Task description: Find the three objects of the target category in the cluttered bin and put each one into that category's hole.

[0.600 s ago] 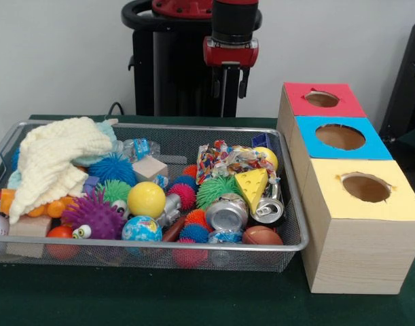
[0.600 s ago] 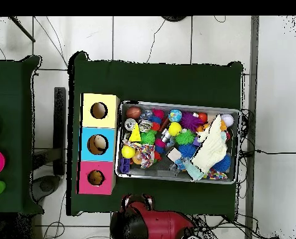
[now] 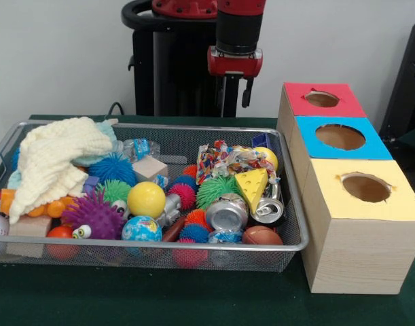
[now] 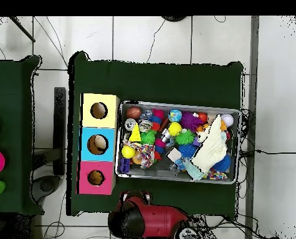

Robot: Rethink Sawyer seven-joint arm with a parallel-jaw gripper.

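My claw (image 3: 233,95) hangs behind the far rim of the cluttered bin (image 3: 153,248), toward its box end; two dark fingers point down with a clear gap between them and nothing in it, so I hold nothing. In the overhead view my red arm and both fingers show, at the bottom edge just outside the bin. The bin is a shallow wire basket on the green cloth, packed full, and the red hole (image 3: 322,99) sits on the wooden box farthest from the camera, beside the bin's far right corner, with the blue hole (image 3: 340,136) and the yellow hole (image 3: 365,187) nearer the camera along the bin's right side. I cannot tell which category is wanted, so I weigh the likely handling. The spiky rubber balls, like the purple one (image 3: 93,214) at the bin's front left, look soft and light; I judge they will squash and should be taken across the middle. The crushed cans (image 3: 227,212) near the bin's front right look thin, smooth and slippery, best pinched across the flattened body. The yellow ball (image 3: 146,199) in the middle of the bin is smooth and may roll away from a glancing grip. The cream knitted cloth (image 3: 54,163) over the bin's left end is limp, may hide things, and could snag my fingers. The wooden block (image 3: 149,167) behind the yellow ball is stiff with flat faces, the easiest hold.
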